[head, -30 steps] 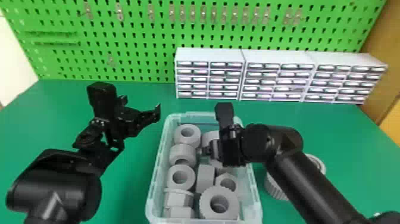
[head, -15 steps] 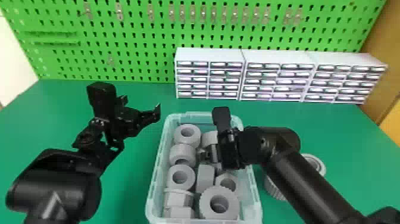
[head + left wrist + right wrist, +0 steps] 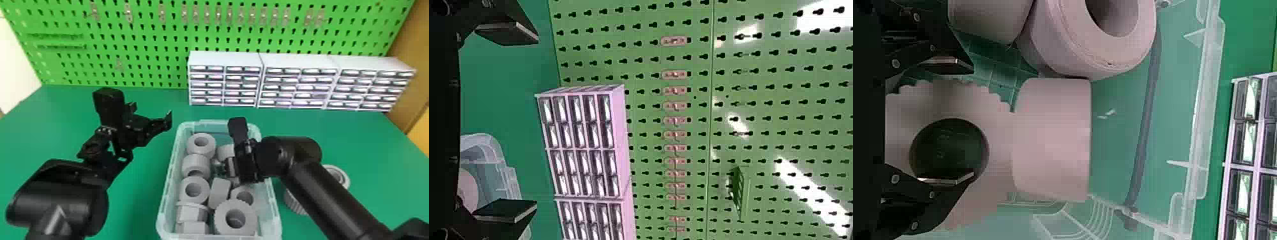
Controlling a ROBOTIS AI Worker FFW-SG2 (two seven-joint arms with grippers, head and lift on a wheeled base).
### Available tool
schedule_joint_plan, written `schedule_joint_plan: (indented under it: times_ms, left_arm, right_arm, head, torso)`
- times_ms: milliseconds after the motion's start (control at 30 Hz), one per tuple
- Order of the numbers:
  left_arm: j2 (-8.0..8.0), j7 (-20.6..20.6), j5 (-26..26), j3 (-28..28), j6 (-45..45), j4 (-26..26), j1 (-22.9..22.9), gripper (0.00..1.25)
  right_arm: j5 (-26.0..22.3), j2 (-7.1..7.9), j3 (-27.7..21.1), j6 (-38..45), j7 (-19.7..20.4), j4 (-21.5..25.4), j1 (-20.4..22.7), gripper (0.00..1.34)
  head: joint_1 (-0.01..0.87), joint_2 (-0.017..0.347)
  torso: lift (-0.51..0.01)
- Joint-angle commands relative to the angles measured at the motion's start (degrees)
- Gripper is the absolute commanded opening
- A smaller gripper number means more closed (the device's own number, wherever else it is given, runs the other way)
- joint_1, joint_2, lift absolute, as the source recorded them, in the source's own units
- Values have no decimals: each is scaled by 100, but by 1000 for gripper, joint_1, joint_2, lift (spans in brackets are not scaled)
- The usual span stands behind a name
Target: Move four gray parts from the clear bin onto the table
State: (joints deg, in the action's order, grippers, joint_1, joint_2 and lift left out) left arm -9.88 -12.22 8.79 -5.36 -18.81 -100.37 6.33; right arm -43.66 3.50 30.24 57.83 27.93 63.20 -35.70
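Our R tool [image 3: 972, 121] hangs open at a toothed gray part [image 3: 999, 150] in the clear bin [image 3: 168, 182], one finger over its hole; an off-ctr. pinch may slip. L tool [image 3: 536, 122]: open, parked L.

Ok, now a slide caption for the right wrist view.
Right gripper, jaws open, at a notched gray part with a round hole, inside the clear bin.
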Motion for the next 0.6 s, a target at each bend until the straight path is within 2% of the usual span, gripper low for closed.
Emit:
schedule_joint_plan:
  times_ms: [0, 300, 567]
  left_arm:
    - [3, 0, 0, 0, 0, 0, 0, 1126]
    - [-6, -9, 0, 9, 0, 9, 9, 1126]
    - [3, -35, 0, 9, 0, 9, 0, 1126]
  right_arm:
    - [77, 2, 8, 1, -34, -45, -16, 822]
    - [112, 2, 34, 9, -78, -71, -16, 779]
    - [104, 10, 34, 62, -95, -71, 1, 657]
  head:
    - [678, 34]
    - [678, 34]
    - [678, 34]
  torso:
    - [-50]
    - [-50]
    - [-50]
